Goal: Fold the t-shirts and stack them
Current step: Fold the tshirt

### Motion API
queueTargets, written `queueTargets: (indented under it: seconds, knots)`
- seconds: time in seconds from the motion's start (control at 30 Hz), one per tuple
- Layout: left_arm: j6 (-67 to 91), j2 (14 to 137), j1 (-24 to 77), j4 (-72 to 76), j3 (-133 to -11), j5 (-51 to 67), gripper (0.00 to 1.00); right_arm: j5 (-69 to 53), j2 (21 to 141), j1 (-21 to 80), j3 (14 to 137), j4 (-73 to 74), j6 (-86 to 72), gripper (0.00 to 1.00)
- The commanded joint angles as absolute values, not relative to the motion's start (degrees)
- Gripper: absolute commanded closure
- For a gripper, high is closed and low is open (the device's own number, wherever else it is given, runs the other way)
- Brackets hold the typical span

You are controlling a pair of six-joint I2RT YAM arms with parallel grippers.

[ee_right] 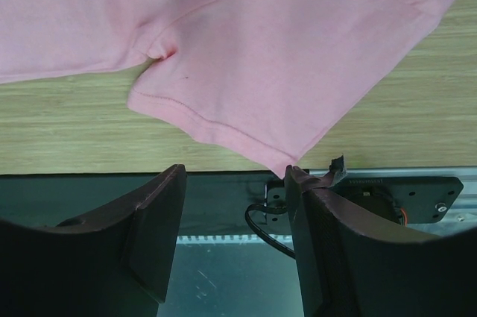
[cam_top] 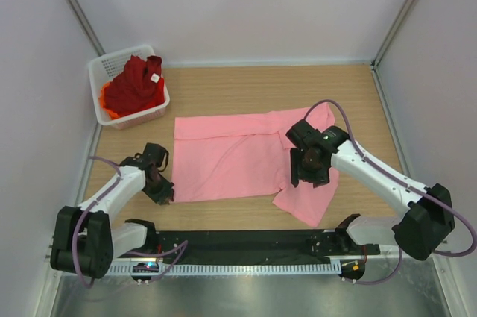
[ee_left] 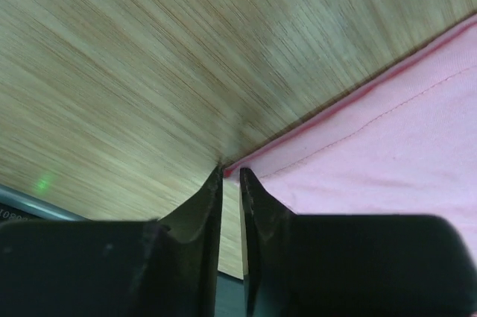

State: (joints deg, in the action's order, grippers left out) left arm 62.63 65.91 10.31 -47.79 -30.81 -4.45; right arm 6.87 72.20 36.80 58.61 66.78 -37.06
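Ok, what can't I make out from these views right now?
Orange t-shirt: top view, mostly buried under the dark red t-shirt in the basket.
Left gripper: left wrist view, jaws nearly closed at the pink t-shirt hem corner; grip unclear.
Part of the pink t-shirt: top view, covered by the right gripper.

The light pink t-shirt [cam_top: 223, 160] is soft, matt cloth, a fine smooth knit with stitched hems and shallow creases. The dark red t-shirt [cam_top: 134, 86] is matt cloth too, heavily crumpled. Its small white tag [cam_top: 155, 77] may be cloth or paper; it is too small to tell. The orange t-shirt [cam_top: 107, 110] shows only a matt cloth edge. The basket [cam_top: 112, 60] is white plastic mesh with a faint gloss. The table [cam_top: 246, 86] is pale wood grain, finely streaked, with low sheen. The fingers [ee_left: 197, 216] of the left gripper [ee_left: 231, 171] and those of the right gripper [ee_right: 235, 171] are dark, smooth and dully glossy. The sheet [cam_top: 246, 294] at the near edge is brushed grey metal.
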Motion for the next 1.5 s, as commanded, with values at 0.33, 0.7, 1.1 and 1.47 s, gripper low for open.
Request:
queueTargets:
  seconds: [0.33,0.7,1.1,1.47]
  knots:
    - [55.64,69.26,5.8,-45.79,-37.79,-13.97,1.0,0.7,78.56,39.01,55.11,64.77,-33.05,0.37]
    - [53.96,66.97,5.62,-45.79,-39.2,-12.31,1.0,5.18,70.51,40.87,41.14,58.89,-51.75,0.49]
    - [54.23,67.15,5.62,-43.77,-36.91,-9.67,1.0,9.93,60.11,40.43,32.08,60.38,-70.48,0.66]
    - [53.7,67.67,5.62,-43.24,-36.74,-9.49,1.0,9.67,54.15,38.76,23.57,56.53,-86.21,0.55]
